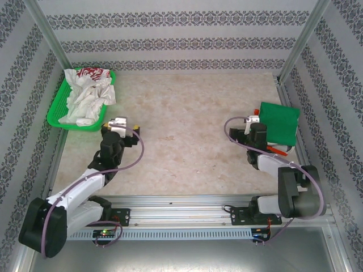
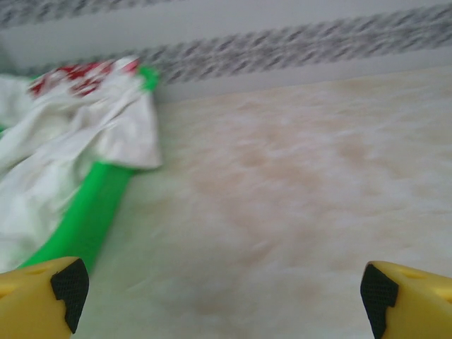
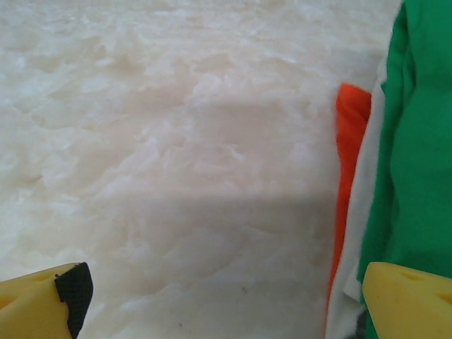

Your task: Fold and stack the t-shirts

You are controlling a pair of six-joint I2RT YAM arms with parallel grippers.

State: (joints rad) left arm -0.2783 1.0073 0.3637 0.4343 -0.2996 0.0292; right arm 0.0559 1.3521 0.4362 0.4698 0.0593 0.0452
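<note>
Left gripper (image 2: 222,293): the jaws are standing fully apart and holding nothing, with bare table (image 2: 296,183) lying between them. Ahead and to the left of these jaws, crumpled white t-shirts (image 2: 56,169) are spilling over the rim of the green basket (image 2: 95,212). The red-printed t-shirt (image 2: 78,76) is lying at the far side of that pile.

Right gripper (image 3: 222,293): the jaws are standing wide apart and gripping nothing. Just beside the right-hand jaw, the folded green t-shirt (image 3: 420,141) is resting on a white layer (image 3: 364,212). An orange item (image 3: 351,134) is showing at the edge nearest the jaws.
</note>
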